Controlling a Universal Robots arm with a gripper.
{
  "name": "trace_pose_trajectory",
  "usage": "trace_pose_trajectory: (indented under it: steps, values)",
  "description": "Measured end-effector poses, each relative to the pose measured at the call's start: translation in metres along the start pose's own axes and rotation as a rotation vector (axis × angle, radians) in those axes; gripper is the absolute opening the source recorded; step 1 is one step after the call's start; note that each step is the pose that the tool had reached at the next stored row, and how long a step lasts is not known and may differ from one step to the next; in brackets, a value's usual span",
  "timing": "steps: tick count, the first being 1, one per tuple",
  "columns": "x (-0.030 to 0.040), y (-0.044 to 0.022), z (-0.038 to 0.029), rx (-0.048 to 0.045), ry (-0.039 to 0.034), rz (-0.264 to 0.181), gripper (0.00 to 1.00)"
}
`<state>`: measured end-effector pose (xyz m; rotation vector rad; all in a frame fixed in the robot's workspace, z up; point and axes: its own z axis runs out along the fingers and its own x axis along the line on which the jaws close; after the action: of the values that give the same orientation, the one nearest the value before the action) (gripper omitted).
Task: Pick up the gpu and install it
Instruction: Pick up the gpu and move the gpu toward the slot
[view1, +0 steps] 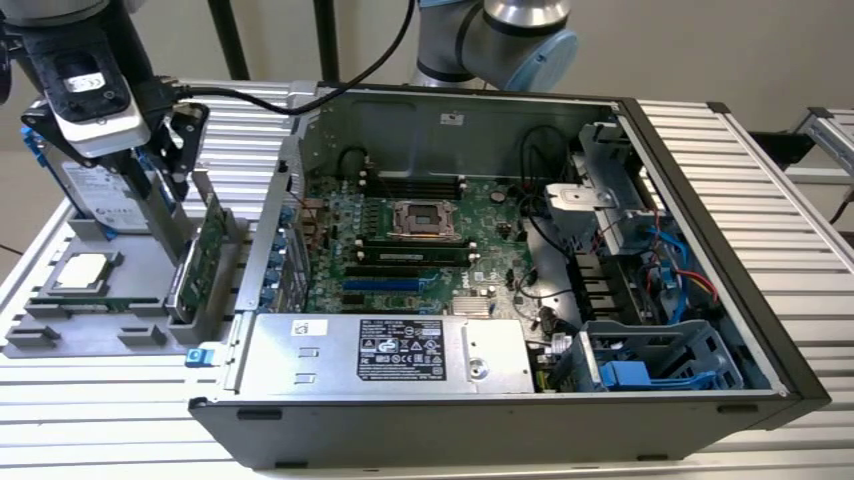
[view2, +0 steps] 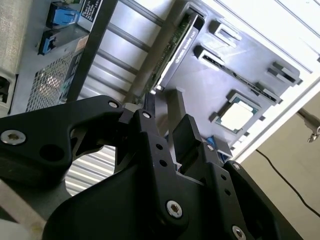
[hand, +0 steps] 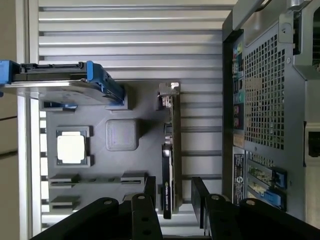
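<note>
Gpu (view1: 200, 262): thin card, stood on its long edge in a slot of the grey tray (view1: 80, 335). Placed on the exterior view's left of the computer case (view1: 481, 425), just beside its wall. Green board face turned toward the computer case. Not lifted, not in the case.

Table (view1: 747, 150): ribbed aluminium slats, carrying case and tray.

Computer case: black and grey tower laid on its side, open face up. Green motherboard (view1: 400, 255) on the floor inside; silver power supply (view1: 387, 350) along the near wall.

Grey tray: moulded holder with several slots, close against the case.

Hard drive (view1: 100, 195): silver, white label, blue rails, upright at the tray's far end, well apart from the gpu.

Gripper (hand: 175, 195): black, two-fingered, hanging over the tray at the gpu. Spread wide in the first wrist view, one of the fingers (hand: 200, 192) on each side of the card's end, a gap showing on both sides; nothing pinched.

Processor (view1: 83, 272): square silver chip, flat in a tray pocket on the exterior view's left of the gpu.
</note>
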<state>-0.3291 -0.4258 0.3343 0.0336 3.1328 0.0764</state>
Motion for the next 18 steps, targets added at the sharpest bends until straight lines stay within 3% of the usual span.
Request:
trace_pose_trajectory:
  steps: [8, 18]
  values:
    - [0.0000, -0.0001, 0.0022, 0.0000, 0.0002, 0.000, 1.00]
    - [0.0001, -0.0005, 0.0101, 0.0000, 0.0002, 0.002, 1.00]
